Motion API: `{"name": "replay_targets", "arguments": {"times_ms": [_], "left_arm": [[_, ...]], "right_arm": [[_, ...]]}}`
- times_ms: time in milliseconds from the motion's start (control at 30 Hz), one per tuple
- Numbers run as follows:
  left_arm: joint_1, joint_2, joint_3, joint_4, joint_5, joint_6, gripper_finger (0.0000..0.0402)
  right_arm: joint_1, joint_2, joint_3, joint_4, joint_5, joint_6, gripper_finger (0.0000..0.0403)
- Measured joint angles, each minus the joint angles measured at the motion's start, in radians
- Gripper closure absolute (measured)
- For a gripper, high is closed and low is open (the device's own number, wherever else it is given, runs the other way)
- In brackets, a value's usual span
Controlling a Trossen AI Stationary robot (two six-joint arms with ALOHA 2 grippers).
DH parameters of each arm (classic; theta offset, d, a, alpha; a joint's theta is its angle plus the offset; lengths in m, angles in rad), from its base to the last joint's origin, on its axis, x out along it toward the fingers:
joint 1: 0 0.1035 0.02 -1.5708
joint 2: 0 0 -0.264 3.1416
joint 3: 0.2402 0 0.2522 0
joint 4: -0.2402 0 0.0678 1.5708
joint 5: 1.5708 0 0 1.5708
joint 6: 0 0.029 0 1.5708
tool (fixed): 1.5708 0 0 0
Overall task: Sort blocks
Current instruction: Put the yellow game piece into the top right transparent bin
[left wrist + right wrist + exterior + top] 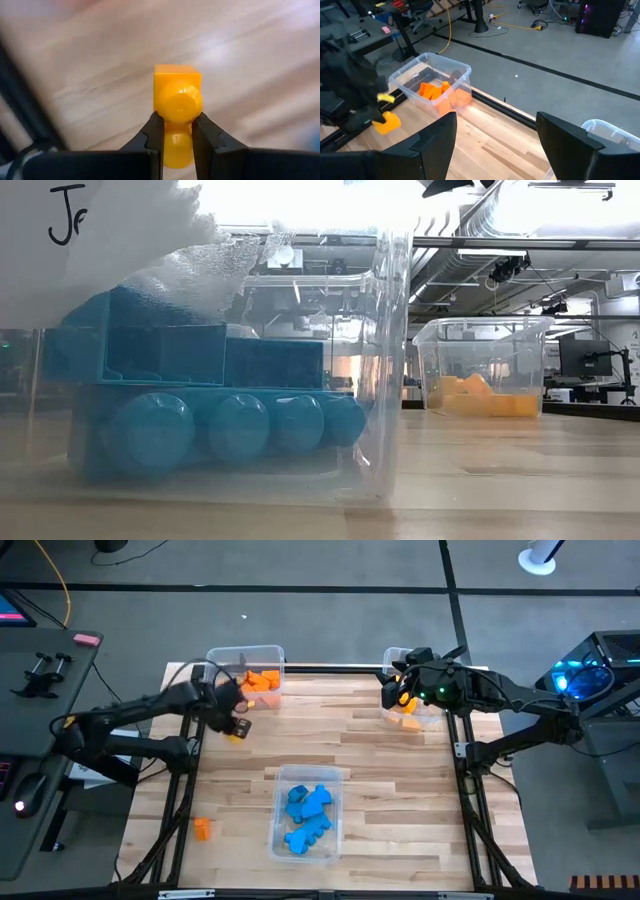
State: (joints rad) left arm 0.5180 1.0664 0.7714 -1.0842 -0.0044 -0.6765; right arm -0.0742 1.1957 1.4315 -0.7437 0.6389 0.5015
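Observation:
My left gripper (236,730) is over the far left part of the table, just near of the orange bin, shut on a yellow block (177,95). The right wrist view shows that block (386,123) too. My right gripper (392,695) is open and empty (495,132), beside the far right bin (415,712) that holds yellow blocks (480,395). Orange blocks (262,683) lie in the far left bin (432,85). Blue blocks (305,810) fill the near middle bin (390,380). One orange block (202,829) lies on the table near the left edge. My left gripper pinches the yellow block between its two fingers (154,135), on the rounded studded end (177,142). The square body (177,80) sticks out past the fingertips. The block seems lifted clear of the wood, below the gripper in the high view.
The three clear bins stand at the far left, the far right and the near middle of the wooden table (400,800). A dark rail (330,667) runs along the far edge. Bare wood lies between the bins.

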Motion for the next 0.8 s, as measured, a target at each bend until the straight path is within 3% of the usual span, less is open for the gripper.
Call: {"name": "replay_targets", "arguments": {"times_ms": [167,367,600,800], "left_arm": [[-0.024,-0.001,0.235,0.068,0.149,0.15,0.0366],[-0.067,0.075,0.368,0.564,0.172,0.227,0.0367],[-0.109,0.455,0.472,0.97,0.307,0.233,0.0375],[-0.15,0.793,0.637,1.341,0.318,0.237,0.0389]], "right_arm": [[0.0,0.0,0.0,0.0,-0.011,0.022,0.0133],[0.004,0.0,0.0,0.018,-0.007,0.048,0.0133],[0.002,0.0,0.0,0.153,0.005,0.015,0.0133],[0.002,0.0,0.0,0.357,0.023,-0.096,0.0133]]}}
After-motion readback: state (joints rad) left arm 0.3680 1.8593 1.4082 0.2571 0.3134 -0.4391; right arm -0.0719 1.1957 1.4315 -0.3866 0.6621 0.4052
